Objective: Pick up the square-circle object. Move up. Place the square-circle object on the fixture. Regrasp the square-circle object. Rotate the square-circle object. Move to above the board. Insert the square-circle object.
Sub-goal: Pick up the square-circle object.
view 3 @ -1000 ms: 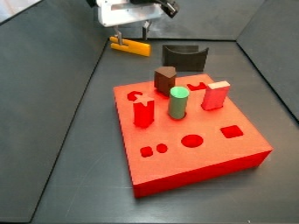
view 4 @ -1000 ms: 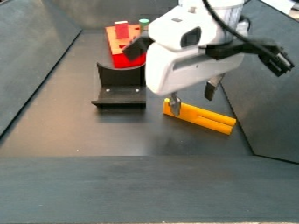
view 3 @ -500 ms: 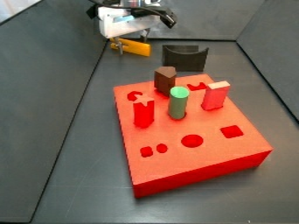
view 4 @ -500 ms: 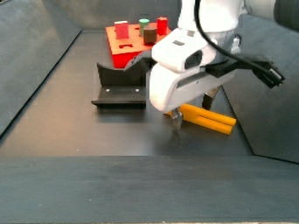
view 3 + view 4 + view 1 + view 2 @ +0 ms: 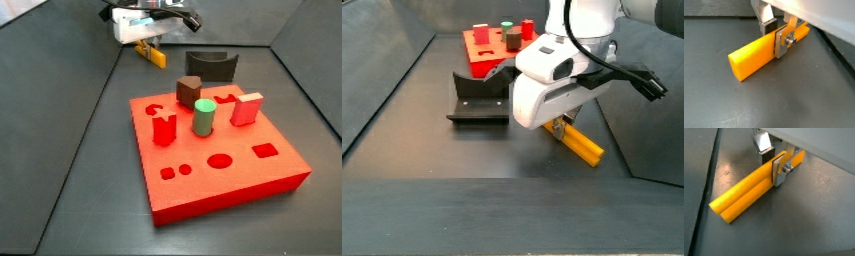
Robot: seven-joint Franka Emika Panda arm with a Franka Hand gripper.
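The square-circle object (image 5: 751, 60) is a slim yellow-orange bar lying flat on the dark floor, and it shows in both wrist views (image 5: 741, 200). My gripper (image 5: 775, 42) straddles it near its middle, one silver finger on each long side, shut on it (image 5: 773, 169). In both side views the gripper (image 5: 147, 44) (image 5: 556, 124) stands low over the bar (image 5: 156, 57) (image 5: 584, 146). The fixture (image 5: 211, 66) (image 5: 478, 100) stands beside it, apart from the bar. The red board (image 5: 227, 200) (image 5: 480, 46) lies farther off.
On the board stand a green cylinder (image 5: 205, 116), a dark brown peg (image 5: 190, 90) and red pegs (image 5: 246, 108). Sloping dark walls (image 5: 80, 60) close in the floor around the bar.
The gripper has come down over the bar and its fingers have closed on it. The bar has swung round on the floor into line with the fingers.
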